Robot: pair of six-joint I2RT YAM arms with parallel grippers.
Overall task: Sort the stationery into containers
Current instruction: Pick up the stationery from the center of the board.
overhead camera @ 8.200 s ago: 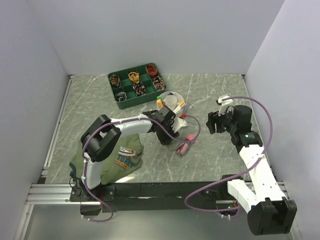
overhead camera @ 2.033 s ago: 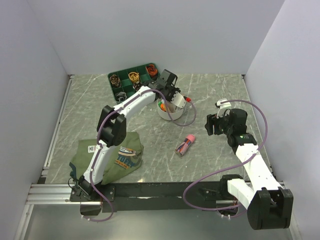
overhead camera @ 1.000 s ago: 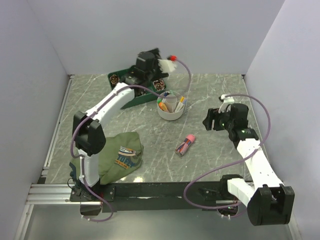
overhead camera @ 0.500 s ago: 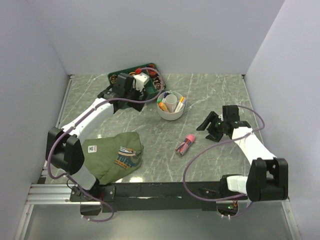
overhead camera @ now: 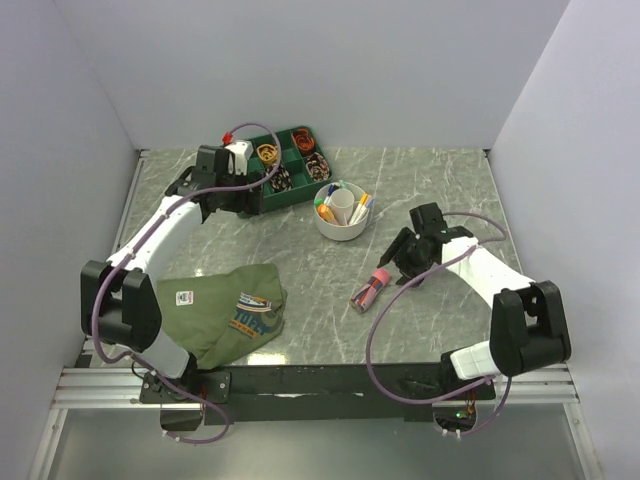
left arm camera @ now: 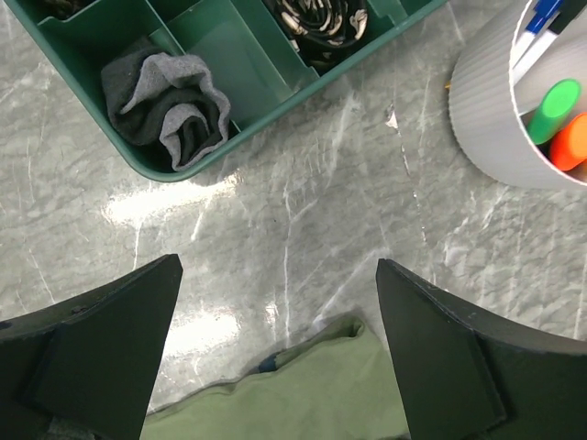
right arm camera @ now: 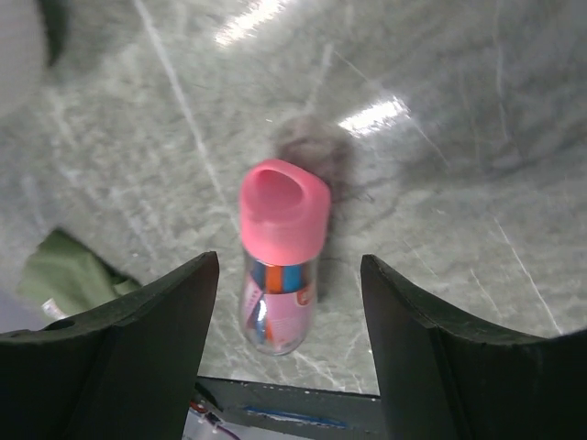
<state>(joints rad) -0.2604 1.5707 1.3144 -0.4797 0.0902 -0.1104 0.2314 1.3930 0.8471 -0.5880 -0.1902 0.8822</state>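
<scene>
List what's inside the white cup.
Inside the white cup: a green-capped marker, an orange-capped marker, a few pens and the central tube. Their lower ends and the cup floor are hidden by the wall.

light: bright, even, from overhead | shadows: soft, faint | glare: white patches on the marble tabletop (left arm camera: 303,229) in both wrist views | focus: top view sharp; right wrist view blurred, pink-capped tube (right arm camera: 280,257) soft-edged
</scene>
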